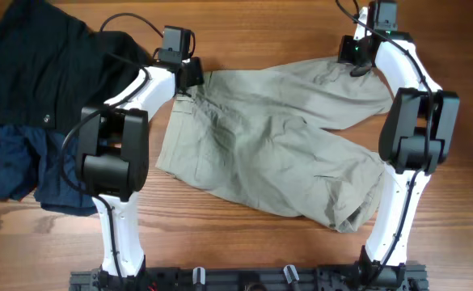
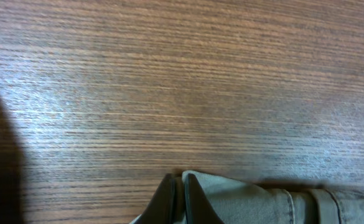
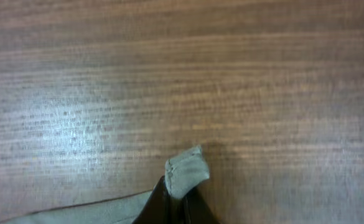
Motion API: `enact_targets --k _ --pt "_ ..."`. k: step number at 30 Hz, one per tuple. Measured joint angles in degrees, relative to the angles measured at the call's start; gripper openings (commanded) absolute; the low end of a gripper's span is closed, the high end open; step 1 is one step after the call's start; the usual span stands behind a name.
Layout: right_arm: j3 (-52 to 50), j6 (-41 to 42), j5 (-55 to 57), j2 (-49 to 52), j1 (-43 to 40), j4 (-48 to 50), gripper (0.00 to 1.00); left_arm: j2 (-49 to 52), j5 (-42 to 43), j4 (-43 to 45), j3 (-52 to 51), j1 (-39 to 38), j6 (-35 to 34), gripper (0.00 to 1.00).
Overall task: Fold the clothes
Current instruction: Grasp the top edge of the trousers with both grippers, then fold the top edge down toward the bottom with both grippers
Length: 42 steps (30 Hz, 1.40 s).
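Observation:
The pale khaki-grey garment (image 1: 276, 137), a pair of wrinkled shorts, lies spread across the middle of the wooden table. My left gripper (image 1: 194, 74) is shut on its far left corner, the waistband end; in the left wrist view the fingers (image 2: 177, 193) pinch the stitched hem (image 2: 275, 202). My right gripper (image 1: 357, 55) is shut on the far right corner; in the right wrist view a small tab of cloth (image 3: 185, 169) sticks out past the closed fingers (image 3: 177, 198). Both held corners sit low over the table.
A black garment (image 1: 42, 65) lies at the far left of the table, with a navy blue garment (image 1: 18, 162) in front of it. Bare wood (image 1: 244, 32) runs beyond the shorts at the back edge.

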Motion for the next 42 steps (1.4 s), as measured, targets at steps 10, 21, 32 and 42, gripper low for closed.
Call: enact_targets --k 10,21,32,42 --pt "4.0 0.3 -3.9 -18.9 -0.1 -22.5 0.04 -4.9 -0.9 -5.1 3.3 1.8 -0.9 0.04" --pt "4.4 -1.1 -11.0 -24.3 -0.3 -46.9 0.04 -18.5 -1.9 -24.7 4.1 1.9 -1.0 0.04" --pt "3.7 -8.1 -16.7 -32.4 -0.3 -58.5 0.04 -18.5 -3.6 -35.0 4.1 1.9 -1.0 0.04" --pt "-22.9 -6.2 -16.2 -49.0 -0.3 -50.3 0.04 -18.5 -4.9 -33.5 4.1 3.1 -0.1 0.08"
